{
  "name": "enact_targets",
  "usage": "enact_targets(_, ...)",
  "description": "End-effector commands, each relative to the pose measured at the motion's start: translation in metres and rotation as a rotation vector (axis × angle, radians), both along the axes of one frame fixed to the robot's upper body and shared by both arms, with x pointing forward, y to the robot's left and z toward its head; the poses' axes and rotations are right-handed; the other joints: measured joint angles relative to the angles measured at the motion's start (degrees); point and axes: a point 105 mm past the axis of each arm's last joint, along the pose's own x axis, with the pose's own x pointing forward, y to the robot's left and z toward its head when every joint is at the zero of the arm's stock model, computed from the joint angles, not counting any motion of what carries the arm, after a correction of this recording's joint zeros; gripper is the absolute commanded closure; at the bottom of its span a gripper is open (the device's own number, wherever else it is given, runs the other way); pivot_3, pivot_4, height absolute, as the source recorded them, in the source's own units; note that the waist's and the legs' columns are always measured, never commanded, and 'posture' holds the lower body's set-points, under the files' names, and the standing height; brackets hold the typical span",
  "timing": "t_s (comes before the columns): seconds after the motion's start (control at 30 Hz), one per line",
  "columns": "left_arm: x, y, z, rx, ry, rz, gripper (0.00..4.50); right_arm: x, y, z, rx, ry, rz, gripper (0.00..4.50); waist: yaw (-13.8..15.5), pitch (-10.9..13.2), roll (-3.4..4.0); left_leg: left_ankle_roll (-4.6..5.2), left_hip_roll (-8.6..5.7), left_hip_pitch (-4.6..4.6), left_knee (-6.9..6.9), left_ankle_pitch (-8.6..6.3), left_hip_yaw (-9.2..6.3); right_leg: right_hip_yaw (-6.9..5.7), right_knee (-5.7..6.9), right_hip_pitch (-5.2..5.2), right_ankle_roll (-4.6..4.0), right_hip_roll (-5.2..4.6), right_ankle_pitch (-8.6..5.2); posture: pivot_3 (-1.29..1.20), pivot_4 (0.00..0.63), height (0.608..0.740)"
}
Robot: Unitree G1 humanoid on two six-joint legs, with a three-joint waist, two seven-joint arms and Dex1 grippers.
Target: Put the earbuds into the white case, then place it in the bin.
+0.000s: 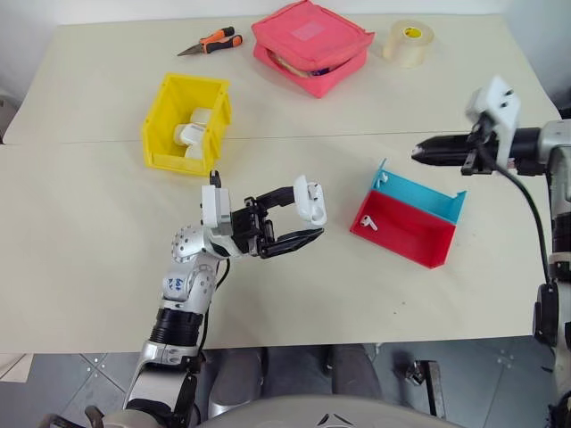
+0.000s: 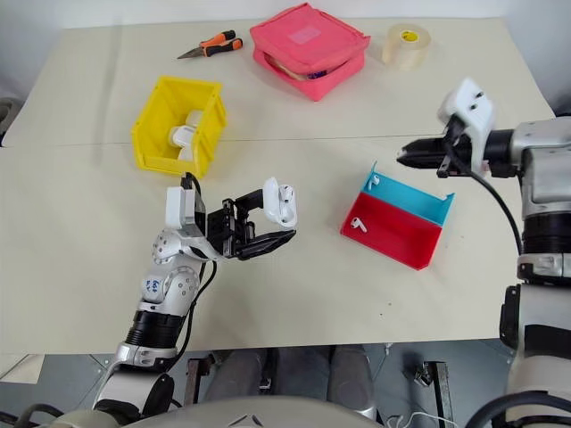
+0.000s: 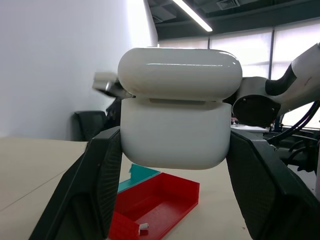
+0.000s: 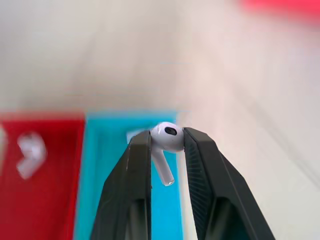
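Observation:
My left gripper point(image 1: 312, 214) is shut on the white case point(image 1: 310, 201), held above the middle of the table; its fingers point(image 3: 95, 185) clamp the case point(image 3: 175, 125) at both sides and the lid stands wide open. My right gripper point(image 1: 417, 153) hovers over the table behind the trays, shut on one of the earbuds point(image 4: 166, 140), pinched by its head with the stem hanging down. Another earbud point(image 1: 369, 223) lies in the red tray point(image 1: 406, 239). A small white piece point(image 1: 382, 178) sits in the blue tray point(image 1: 428, 198). The yellow bin point(image 1: 161, 125) stands at the left.
White objects point(image 1: 192, 134) lie inside the bin. Along the far side are orange-handled pliers point(image 1: 212, 42), a pink pouch point(image 1: 310, 45) and a clear tape roll point(image 1: 409, 42). The red and blue trays sit joined at the right of centre.

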Motion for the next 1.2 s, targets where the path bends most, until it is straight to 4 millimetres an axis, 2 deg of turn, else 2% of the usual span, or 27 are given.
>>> enact_targets(0.03,-0.001,-0.002,0.011,-0.022,-0.026,-0.019,1.75,-0.023,0.019,0.016,0.217,-0.012,0.047,3.7,0.1,0.0,0.0,0.0,0.0,0.0,0.01,0.0,-0.01,0.0,0.0,0.01,0.0,0.0,0.0,0.0,0.15,0.74)
enact_targets(0.1,0.001,-0.003,0.013,-0.021,-0.024,-0.019,1.75,-0.038,0.038,0.018,0.36,0.016,0.091,3.7,0.1,0.0,0.0,0.0,0.0,0.0,0.05,0.0,0.01,0.02,0.05,0.0,0.0,-0.01,0.0,0.0,0.15,0.74)
enact_targets(0.2,0.004,-0.003,0.015,-0.021,-0.018,-0.017,1.75,-0.063,0.061,0.03,0.607,-0.048,0.19,3.7,0.0,0.0,0.0,-0.02,0.03,0.02,0.02,0.01,-0.02,0.03,0.09,-0.02,0.0,0.01,0.0,0.0,0.15,0.74)
enact_targets(0.3,0.006,-0.004,0.016,-0.019,-0.007,-0.023,1.75,-0.079,0.078,0.024,0.793,0.01,0.209,3.7,0.0,0.0,0.01,-0.03,0.01,0.03,0.04,0.01,-0.06,0.04,0.12,0.0,0.0,0.02,0.0,0.0,0.15,0.74)
enact_targets(0.5,0.007,-0.004,0.018,-0.014,0.008,-0.032,1.75,-0.106,0.105,0.026,1.04,0.102,0.293,3.7,0.3,0.0,0.01,-0.03,-0.04,0.05,0.05,0.01,-0.09,0.08,0.13,0.0,0.0,0.0,0.0,0.0,0.15,0.74)
enact_targets(0.6,0.008,-0.008,0.022,-0.022,0.021,-0.041,1.75,-0.121,0.125,0.021,1.074,0.155,0.352,3.7,0.3,0.0,0.01,-0.03,-0.03,0.08,0.03,0.01,-0.07,0.08,0.15,0.0,-0.01,0.01,0.0,0.0,0.15,0.74)
enact_targets(0.7,0.008,-0.011,0.024,-0.023,0.028,-0.049,1.75,-0.123,0.134,0.017,1.107,0.162,0.34,3.7,0.1,0.0,0.01,-0.02,-0.04,0.08,0.01,0.01,-0.04,0.09,0.15,0.0,-0.01,0.02,0.0,0.0,0.15,0.74)
enact_targets(1.2,0.008,-0.012,0.029,-0.036,0.037,-0.05,1.75,-0.118,0.142,-0.009,1.076,0.182,0.279,3.7,-0.2,0.0,0.01,-0.02,-0.06,0.13,-0.04,0.01,0.0,0.13,0.17,0.0,-0.03,0.03,-0.01,0.0,0.15,0.74)
